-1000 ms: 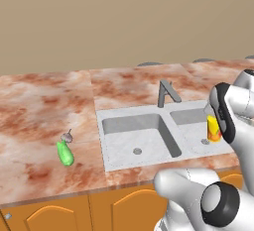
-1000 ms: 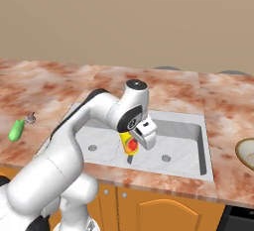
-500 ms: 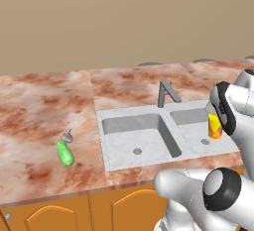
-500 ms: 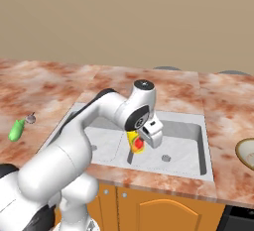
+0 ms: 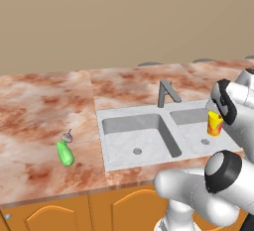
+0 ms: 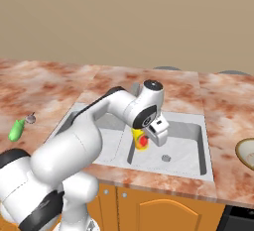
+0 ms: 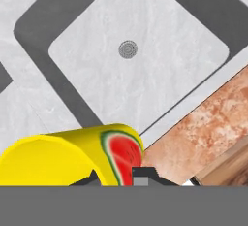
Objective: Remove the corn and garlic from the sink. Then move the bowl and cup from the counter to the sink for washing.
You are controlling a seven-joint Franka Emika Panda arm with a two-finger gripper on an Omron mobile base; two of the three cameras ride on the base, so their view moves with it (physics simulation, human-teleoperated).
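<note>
- Grasping the cup point(image 6: 139, 141) by its rim, the claw point(image 7: 118, 174) hangs above the sink's point(image 5: 114, 148) right basin.
- Corn point(image 5: 64, 153) and garlic point(image 5: 67, 137) lie on the counter point(image 5: 44, 106).

Arm point(image 6: 84, 141): glossy white, thick rounded tubular links, bulbous at the elbows. Joints: dark grey to black bands and round dark end caps, one cap point(image 5: 224, 171) facing the left base camera, another point(image 6: 151, 84) on top of the wrist. Hand point(image 6: 158, 132): white, boxy, flat-sided, with a small dark mark. Finger tips point(image 7: 143, 175): small, dark, squared. No cables or screws discernible.
</note>
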